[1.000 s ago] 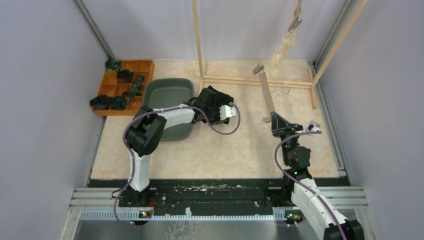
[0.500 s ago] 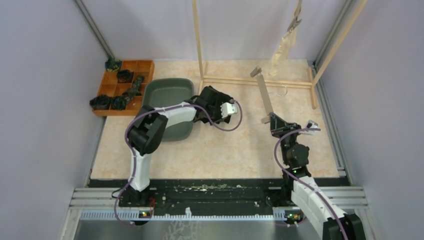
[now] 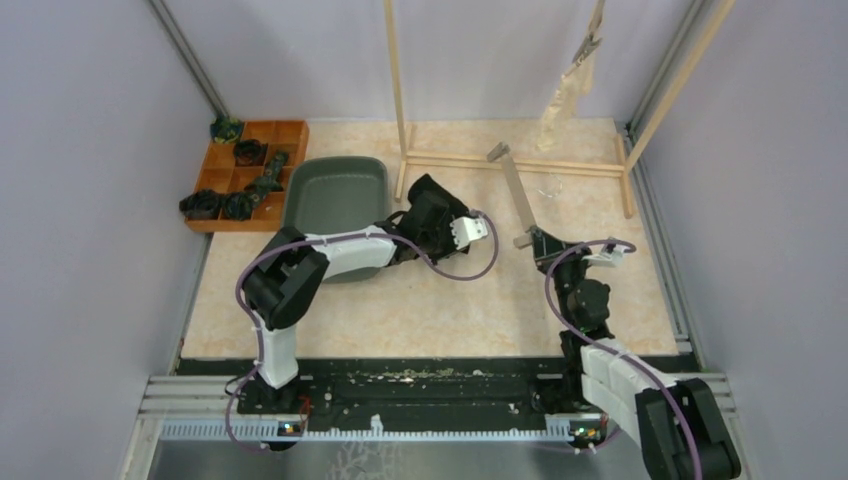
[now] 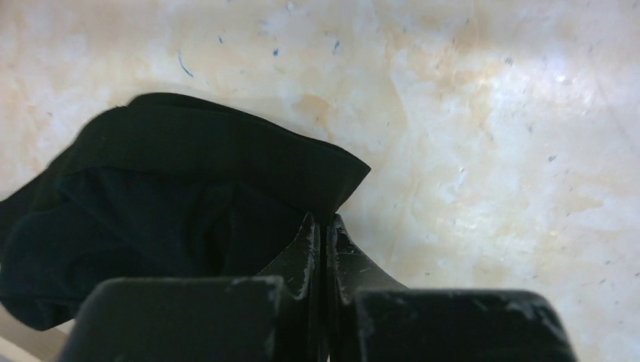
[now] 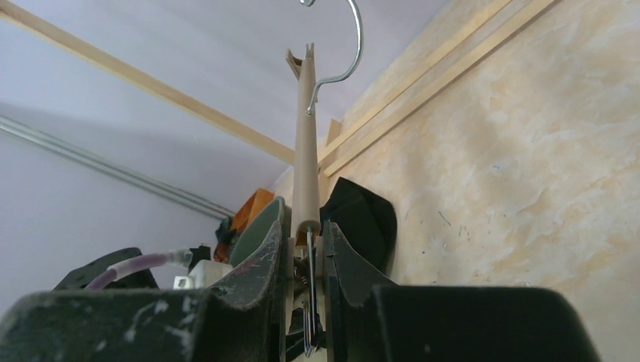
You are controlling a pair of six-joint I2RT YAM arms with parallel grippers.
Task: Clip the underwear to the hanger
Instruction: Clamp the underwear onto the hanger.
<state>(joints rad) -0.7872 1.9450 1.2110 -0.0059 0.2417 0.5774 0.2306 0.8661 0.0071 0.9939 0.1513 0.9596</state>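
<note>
Gripping of black underwear and wooden hanger, one in each arm

The left gripper (image 4: 324, 224) is seen with its two dark fingers pressed together. The near edge of the soft black boxer-short underwear (image 4: 173, 219) is pinched between their tips. The garment is laid crumpled on the mottled beige table top (image 4: 490, 151) and is spread to the left of the fingers in the left wrist view. From above, the black cloth is largely hidden under the left arm's wrist, which is placed just right of the grey-green plastic tub (image 3: 335, 190)

The right gripper (image 5: 306, 249) is clamped on one end of the pale wooden hanger (image 5: 306, 151). The bar is held between the jaws and pointed away from the wrist camera, with its bent silver wire hook (image 5: 349, 45) seen further along it. In the top view the bar is directed toward the bottom rail of the light wooden rack (image 3: 395, 80). Whether its far end is rested on the table cannot be told. The hanger and the black garment are kept apart, with bare table between them

The pale cream-yellow underwear (image 3: 565, 95) is hung high at the back right, inside the rack. An orange compartment tray (image 3: 295, 135) filled with small dark objects is set at the back left, beside the tub
</note>
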